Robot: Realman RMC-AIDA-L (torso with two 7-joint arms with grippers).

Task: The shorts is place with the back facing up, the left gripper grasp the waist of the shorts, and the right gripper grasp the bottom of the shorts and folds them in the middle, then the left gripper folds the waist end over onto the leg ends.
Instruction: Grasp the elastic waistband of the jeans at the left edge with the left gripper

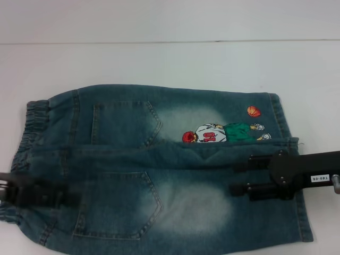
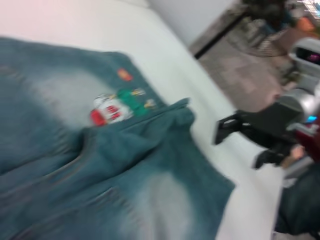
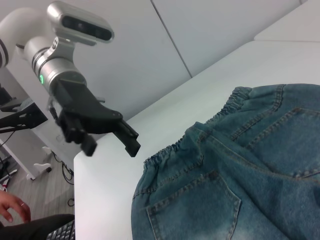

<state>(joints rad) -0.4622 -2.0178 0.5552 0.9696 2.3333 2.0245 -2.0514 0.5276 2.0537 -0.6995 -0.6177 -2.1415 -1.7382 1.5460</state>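
Head view had your shorts (image 1: 159,170) flat on the counter (image 1: 159,64), left gripper (image 3: 112,137) over the waist (image 1: 32,122), right gripper (image 1: 241,178) near the hems, both jaws open, holding nothing.

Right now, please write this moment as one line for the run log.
shorts: flat, back up, unfolded | left gripper: open, over waist end | right gripper: open, over leg ends | grasp: none yet

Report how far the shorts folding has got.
Done: the shorts lie flat, back pockets up. In hand: the left gripper hangs open off the waist, and the right gripper is open over the leg ends, gripping nothing. Left: both folds.
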